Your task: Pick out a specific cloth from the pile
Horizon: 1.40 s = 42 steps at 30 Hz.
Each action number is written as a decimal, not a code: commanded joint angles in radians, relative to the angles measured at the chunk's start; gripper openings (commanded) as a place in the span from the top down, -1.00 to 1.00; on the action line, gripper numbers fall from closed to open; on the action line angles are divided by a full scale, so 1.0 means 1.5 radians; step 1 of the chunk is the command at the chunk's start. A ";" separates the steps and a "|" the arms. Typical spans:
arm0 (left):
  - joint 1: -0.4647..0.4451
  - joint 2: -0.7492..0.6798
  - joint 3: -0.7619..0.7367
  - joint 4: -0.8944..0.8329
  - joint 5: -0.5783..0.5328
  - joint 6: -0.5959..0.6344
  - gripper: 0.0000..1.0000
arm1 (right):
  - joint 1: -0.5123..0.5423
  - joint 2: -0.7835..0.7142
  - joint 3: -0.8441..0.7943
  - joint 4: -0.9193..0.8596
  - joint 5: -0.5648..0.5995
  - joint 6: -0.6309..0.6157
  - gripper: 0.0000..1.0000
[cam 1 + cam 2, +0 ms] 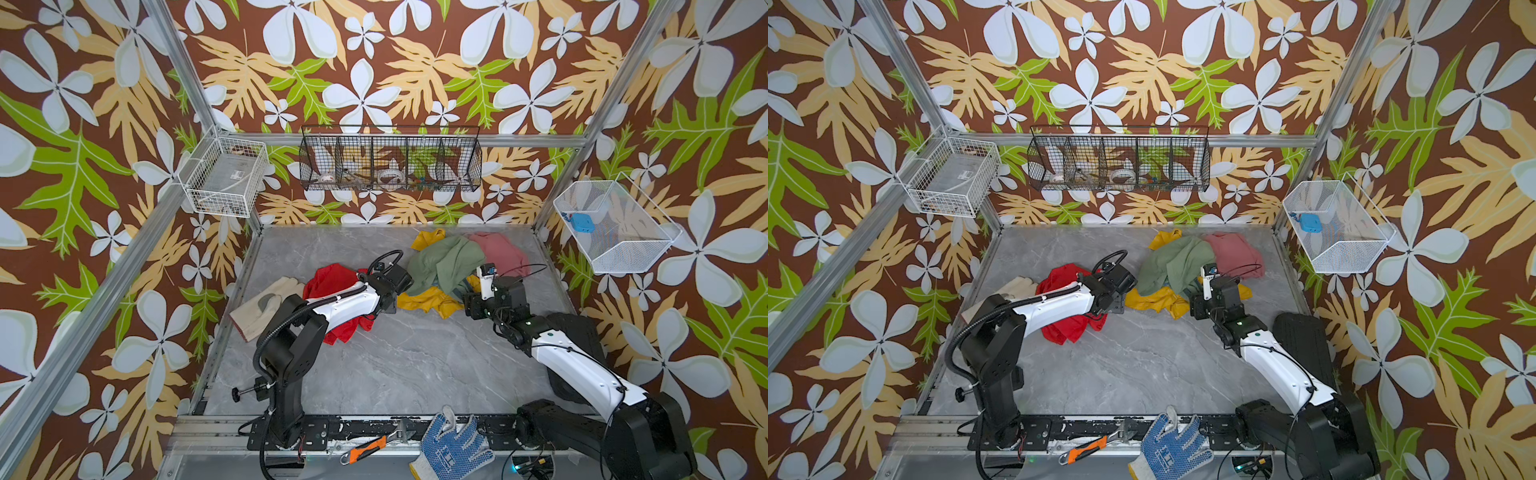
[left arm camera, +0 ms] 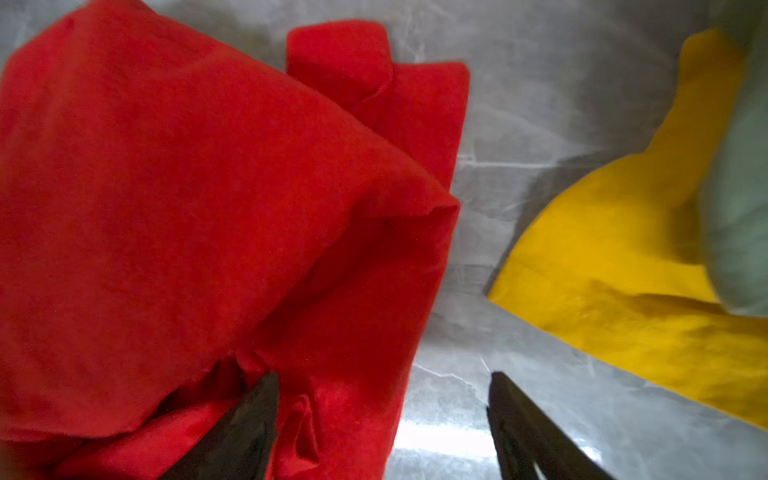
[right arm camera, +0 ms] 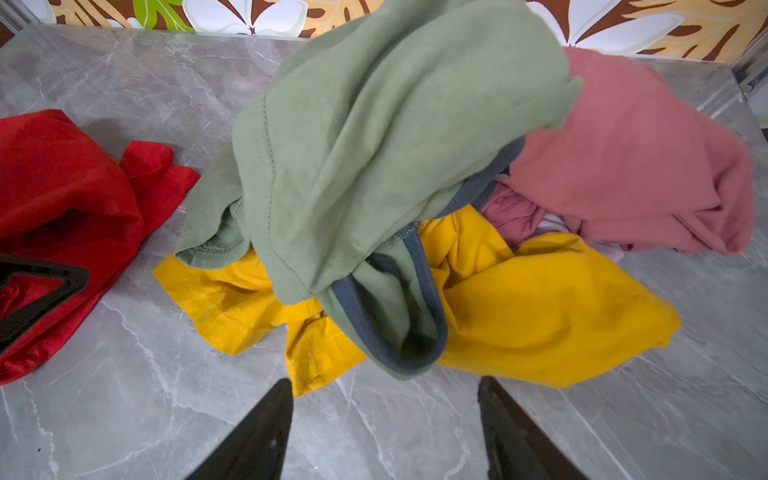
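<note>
Both top views look down from high up at the whole gray table. The left wrist camera sits very close to the red cloth. The right wrist camera faces the pile and sees the red cloth too.

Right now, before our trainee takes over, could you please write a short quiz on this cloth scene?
1. True or false: the red cloth lies between the beige work glove and the pile.
2. Which cloth lies on top of the pile? A) the mustard-yellow cloth, B) the sage green cloth, C) the dusty-pink cloth.
3. Short answer: are the jaws of the left gripper open or shut?

Key: 1 true; 2 B; 3 open, with one finger over the red cloth and nothing gripped.
</note>
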<state>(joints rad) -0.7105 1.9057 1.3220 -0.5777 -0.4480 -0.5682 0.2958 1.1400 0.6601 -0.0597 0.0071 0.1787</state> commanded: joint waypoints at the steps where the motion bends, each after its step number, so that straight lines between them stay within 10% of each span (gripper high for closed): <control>1: 0.010 0.023 0.007 0.013 0.030 0.014 -0.58 | 0.000 -0.004 0.001 -0.010 0.014 -0.006 -0.41; 7: 0.037 0.036 -0.023 0.072 0.070 0.022 -0.43 | 0.000 -0.008 0.000 -0.016 0.019 -0.009 -0.42; 20: 0.039 0.084 -0.019 0.061 0.088 0.052 0.98 | 0.000 -0.008 -0.001 -0.016 0.027 -0.013 -0.43; 42: 0.093 -0.202 -0.044 0.048 0.054 0.033 1.00 | 0.000 -0.002 0.000 -0.009 0.019 -0.012 -0.43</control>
<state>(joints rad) -0.5869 1.6421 1.2739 -0.5045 -0.3546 -0.4980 0.2955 1.1336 0.6601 -0.0822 0.0330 0.1673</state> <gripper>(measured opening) 0.057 0.715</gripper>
